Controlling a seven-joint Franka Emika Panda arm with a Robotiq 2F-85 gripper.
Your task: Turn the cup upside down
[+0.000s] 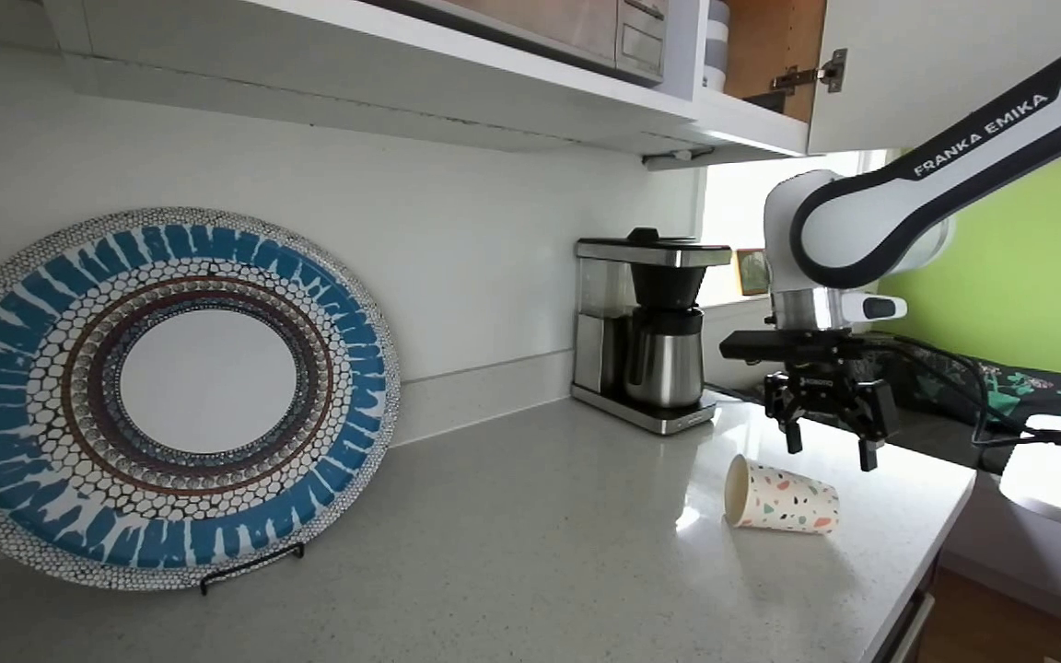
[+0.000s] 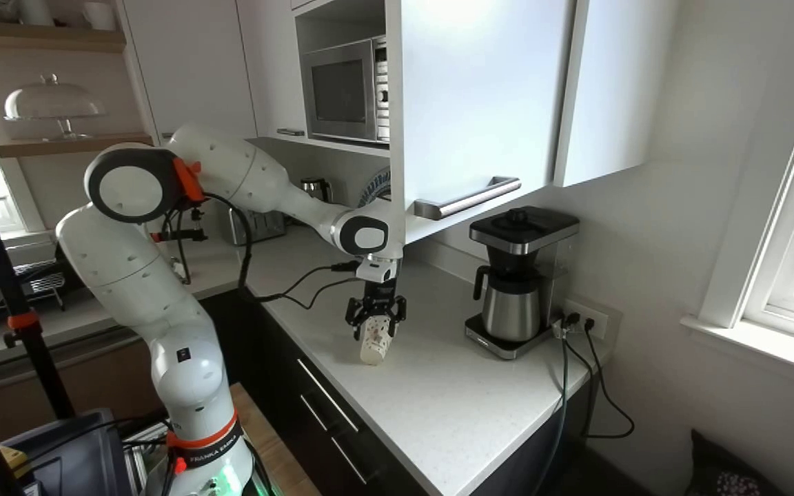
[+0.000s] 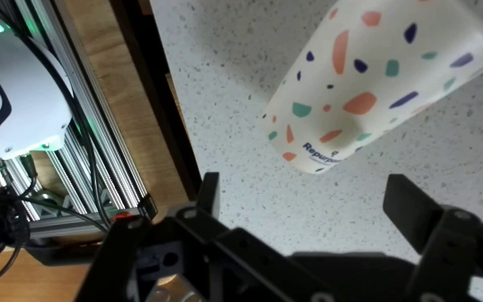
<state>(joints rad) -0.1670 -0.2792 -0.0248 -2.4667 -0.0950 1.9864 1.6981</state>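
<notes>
The cup (image 1: 784, 499) is a white tapered paper cup with orange, green and dark blue speckles. It lies on its side on the counter, its open mouth facing left in an exterior view. In an exterior view, it shows below and partly behind the gripper fingers (image 2: 373, 353). In the wrist view, the cup (image 3: 350, 92) lies ahead of the fingers, its narrow base with printed lettering nearest them and its mouth end cut by the frame edge. My gripper (image 1: 832, 449) is open and empty, pointing down above the counter near the cup's base. The gripper (image 3: 304, 184) does not touch the cup.
A coffee maker (image 1: 600, 359) with a steel carafe stands by the wall behind the cup. A large patterned plate (image 1: 328, 396) leans on a stand. Upper cabinets (image 2: 486, 83) hang over the counter (image 2: 431, 399). The counter's edge runs near the cup.
</notes>
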